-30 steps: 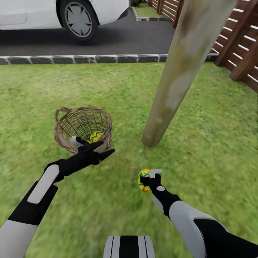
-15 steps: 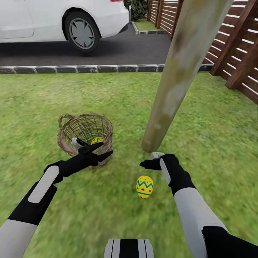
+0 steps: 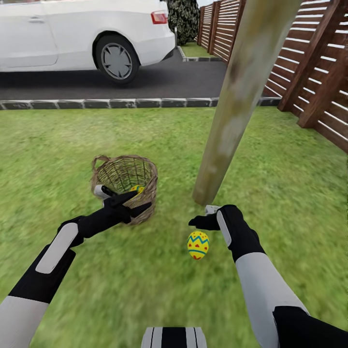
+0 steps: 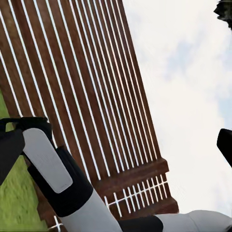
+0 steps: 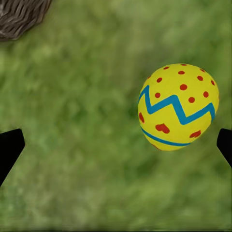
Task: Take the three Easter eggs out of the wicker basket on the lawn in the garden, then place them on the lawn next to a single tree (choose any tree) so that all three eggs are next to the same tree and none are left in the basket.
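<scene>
One egg (image 3: 197, 244) lies on the lawn (image 3: 290, 193) near the tree (image 3: 227, 125); right gripper (image 3: 205, 216) jaws wide, left gripper (image 3: 126, 203) apparently parted beside the basket (image 3: 126, 181).

Setting: front garden of a house, outdoors, simulated render. Evidence: wide mottled green lawn (image 3: 145, 135); dark asphalt driveway (image 3: 159, 82) edged with a row of grey kerb stones (image 3: 111, 103); white parked car (image 3: 72, 34) standing on it, rear wheel and red tail light visible. Dark brown slatted wooden fence (image 3: 314, 63) along the lawn's right side. Pale mottled bare tree trunk (image 3: 232, 106) rising from the grass. Dark foliage, probably a hedge (image 3: 183, 19), beyond the car. Cloudy sky above the fence in the left wrist view.
</scene>
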Motion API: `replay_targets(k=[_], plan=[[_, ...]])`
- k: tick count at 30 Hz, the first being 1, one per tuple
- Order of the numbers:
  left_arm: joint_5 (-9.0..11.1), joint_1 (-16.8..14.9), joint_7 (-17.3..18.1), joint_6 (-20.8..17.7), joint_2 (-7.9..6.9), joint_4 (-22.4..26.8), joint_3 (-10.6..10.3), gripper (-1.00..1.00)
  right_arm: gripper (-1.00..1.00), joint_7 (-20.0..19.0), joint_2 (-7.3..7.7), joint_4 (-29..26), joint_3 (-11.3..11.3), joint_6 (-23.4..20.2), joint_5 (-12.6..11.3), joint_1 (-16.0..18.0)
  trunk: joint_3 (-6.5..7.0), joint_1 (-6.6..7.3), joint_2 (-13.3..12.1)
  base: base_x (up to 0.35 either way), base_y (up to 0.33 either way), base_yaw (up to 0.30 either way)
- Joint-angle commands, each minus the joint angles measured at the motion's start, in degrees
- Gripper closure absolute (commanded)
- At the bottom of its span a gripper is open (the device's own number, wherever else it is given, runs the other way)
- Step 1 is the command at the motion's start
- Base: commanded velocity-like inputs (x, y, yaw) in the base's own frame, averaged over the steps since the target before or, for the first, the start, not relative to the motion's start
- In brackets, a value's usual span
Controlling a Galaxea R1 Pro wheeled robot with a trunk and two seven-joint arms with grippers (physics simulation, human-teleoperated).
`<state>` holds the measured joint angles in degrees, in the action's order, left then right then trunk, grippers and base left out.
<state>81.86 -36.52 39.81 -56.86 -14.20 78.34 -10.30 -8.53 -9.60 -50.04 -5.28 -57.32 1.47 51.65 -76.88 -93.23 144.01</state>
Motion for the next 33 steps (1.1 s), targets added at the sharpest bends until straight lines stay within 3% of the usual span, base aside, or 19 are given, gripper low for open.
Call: replay_targets(k=[1, 10, 14, 23, 33], plan=[[0.1, 0.0, 0.2, -0.1, -0.04, 0.0, -0.1, -1.0, -1.0, -0.3, -0.07, -0.1, -0.2, -0.2, 0.2, 0.0, 0.19, 0.07, 0.0, -0.266, 0.13, 0.0], [0.1, 0.0, 0.5, -0.1, -0.2, 0.1, 0.0, -1.0, -1.0, -0.3, -0.16, -0.1, -0.1, -0.2, 0.2, 0.0, 2.18, 0.3, -0.1, -0.09, 0.015, 0.0], [0.2, 0.0, 0.7, 0.0, -0.13, 0.1, 1.3, -1.0, -1.0, -0.2, -0.4, 0.0, 0.1, -0.1, 0.4, 0.0, 3.07, 0.4, -0.2, -0.324, 0.109, 0.0], [0.2, 0.0, 0.8, 0.3, -0.04, 0.1, 1.5, -1.0, -1.0, -0.2, -0.37, 0.1, 0.1, 0.0, 0.3, 0.0, 3.07, 0.4, -0.2, -0.053, 0.116, -0.006], [0.3, 0.0, 0.8, 0.3, -0.04, -0.3, 1.5, -1.0, -1.0, -0.3, -0.24, 0.1, -0.1, 0.1, 0.2, 0.0, 3.26, 0.4, -0.2, 0.0, 0.304, -0.258]])
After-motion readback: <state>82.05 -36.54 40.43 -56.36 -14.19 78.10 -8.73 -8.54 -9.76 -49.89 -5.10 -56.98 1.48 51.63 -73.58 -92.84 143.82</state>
